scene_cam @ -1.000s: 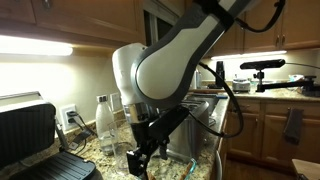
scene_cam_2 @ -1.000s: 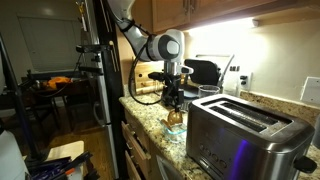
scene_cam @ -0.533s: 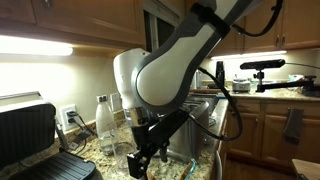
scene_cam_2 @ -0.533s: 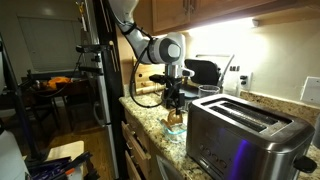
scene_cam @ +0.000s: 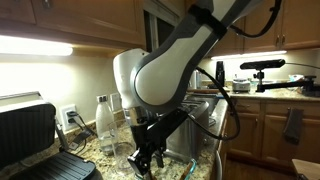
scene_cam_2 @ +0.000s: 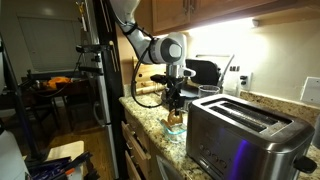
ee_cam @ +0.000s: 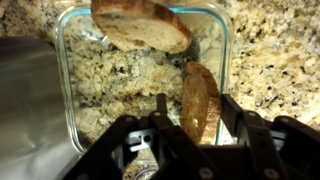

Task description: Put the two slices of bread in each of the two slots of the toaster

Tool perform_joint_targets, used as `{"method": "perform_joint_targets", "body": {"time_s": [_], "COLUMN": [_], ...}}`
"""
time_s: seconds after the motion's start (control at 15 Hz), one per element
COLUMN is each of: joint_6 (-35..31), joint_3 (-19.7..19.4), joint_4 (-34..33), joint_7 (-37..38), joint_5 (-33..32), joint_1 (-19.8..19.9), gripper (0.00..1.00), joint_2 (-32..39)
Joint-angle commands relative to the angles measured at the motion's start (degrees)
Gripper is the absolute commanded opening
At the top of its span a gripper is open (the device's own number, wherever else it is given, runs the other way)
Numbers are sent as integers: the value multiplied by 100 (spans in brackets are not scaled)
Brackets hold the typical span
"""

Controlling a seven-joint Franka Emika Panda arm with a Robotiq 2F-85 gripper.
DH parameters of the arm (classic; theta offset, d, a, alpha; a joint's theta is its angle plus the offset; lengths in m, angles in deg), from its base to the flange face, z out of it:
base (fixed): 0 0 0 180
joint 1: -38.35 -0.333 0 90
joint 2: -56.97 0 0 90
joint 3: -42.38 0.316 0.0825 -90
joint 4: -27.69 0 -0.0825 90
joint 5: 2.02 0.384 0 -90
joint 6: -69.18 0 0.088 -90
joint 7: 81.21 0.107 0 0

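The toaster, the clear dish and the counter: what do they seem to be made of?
Toaster: likely brushed stainless steel; its grey sides shine and reflect light.
Dish: probably glass, perhaps clear plastic; the counter pattern shows through it and its rim glints.
Counter: looks like polished granite, speckled tan and dark.

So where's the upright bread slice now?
Wrist view: the upright slice stands right of centre in the glass dish, between the gripper fingers, below the flat slice.
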Motion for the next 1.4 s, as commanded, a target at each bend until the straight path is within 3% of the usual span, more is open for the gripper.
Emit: {"method": "perform_joint_targets", "body": {"time_s": [0.0, 0.07, 0.2, 0.33, 0.4, 0.73, 1.33], "joint_6": [-86, -83, -75, -73, -78, -15, 278], "joint_3": [-150, -150, -151, -152, -154, -182, -249], "joint_4": [-59, -77, -107, -122, -121, -64, 124], "joint_7": [139, 139, 133, 127, 125, 196, 848], "joint_5": [-29, -25, -22, -19, -18, -71, -51], "joint_1": [-172, -174, -179, -181, -179, -196, -196], "gripper": [26, 20, 23, 18, 10, 10, 10], "joint_2": [66, 87, 121, 135, 137, 0, -871]}}
